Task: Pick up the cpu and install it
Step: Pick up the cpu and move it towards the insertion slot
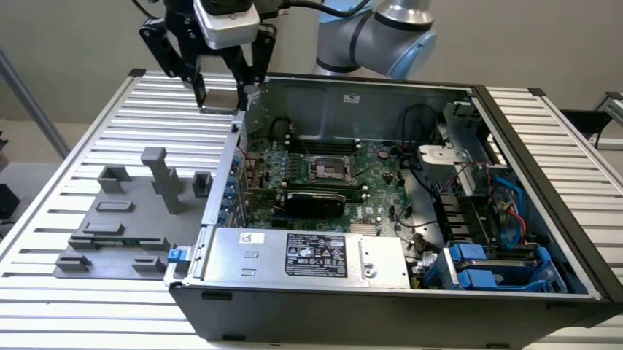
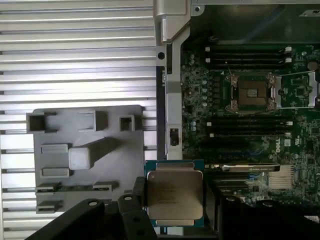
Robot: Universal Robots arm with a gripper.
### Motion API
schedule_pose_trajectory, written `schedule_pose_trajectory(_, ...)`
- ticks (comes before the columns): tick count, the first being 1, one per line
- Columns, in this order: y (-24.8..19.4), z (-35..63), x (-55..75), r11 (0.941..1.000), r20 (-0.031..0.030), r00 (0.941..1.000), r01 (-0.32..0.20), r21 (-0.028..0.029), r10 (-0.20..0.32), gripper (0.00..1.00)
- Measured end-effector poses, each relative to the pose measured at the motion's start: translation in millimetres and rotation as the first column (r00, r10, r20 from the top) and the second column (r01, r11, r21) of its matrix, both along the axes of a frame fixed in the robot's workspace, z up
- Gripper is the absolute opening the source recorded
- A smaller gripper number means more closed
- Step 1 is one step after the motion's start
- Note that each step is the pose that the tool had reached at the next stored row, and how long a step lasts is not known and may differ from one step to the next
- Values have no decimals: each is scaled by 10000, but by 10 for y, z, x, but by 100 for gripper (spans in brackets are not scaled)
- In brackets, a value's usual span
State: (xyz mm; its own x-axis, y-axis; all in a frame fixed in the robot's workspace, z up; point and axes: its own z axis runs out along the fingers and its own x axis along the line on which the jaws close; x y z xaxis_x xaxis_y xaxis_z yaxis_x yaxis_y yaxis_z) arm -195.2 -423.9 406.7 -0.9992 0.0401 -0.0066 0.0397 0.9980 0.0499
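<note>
Cpu: flat square chip with a silvery top, clamped edge to edge between the black fingers of the gripper, held level in the air.
Gripper: closed on the cpu, raised above the far corner of the open computer case at the exterior view's left.
Motherboard socket: inside the case, well apart from the cpu.
Grey tray: on the slatted table, beside the case.
</note>
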Motion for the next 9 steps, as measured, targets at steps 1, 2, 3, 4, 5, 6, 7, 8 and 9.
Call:
schedule_pose_trajectory(1, 15, 0, 43, 10000, 0, 10000, -1, 0, 1, 55)
schedule_pose_trajectory(2, 32, -1, 85, 10000, 0, 10000, -1, -1, 1, 55)
schedule_pose_trajectory(3, 49, -2, 127, 10000, 0, 10000, 0, 0, 0, 55)
schedule_pose_trajectory(4, 67, -4, 169, 10000, 0, 10000, 0, 0, 0, 55)
schedule_pose_trajectory(5, 86, -7, 211, 10000, 0, 10000, 0, 1, 0, 55)
schedule_pose_trajectory(6, 107, -10, 252, 10000, -1, 10000, 0, -1, 0, 55)
schedule_pose_trajectory(7, 130, -15, 293, 10000, -1, 10000, 0, -1, 0, 55)
schedule_pose_trajectory(8, 157, -23, 334, 10000, 1, 10000, 0, 0, 0, 55)
schedule_pose_trajectory(9, 186, -34, 373, 10000, 0, 10000, 0, -4, 0, 55)
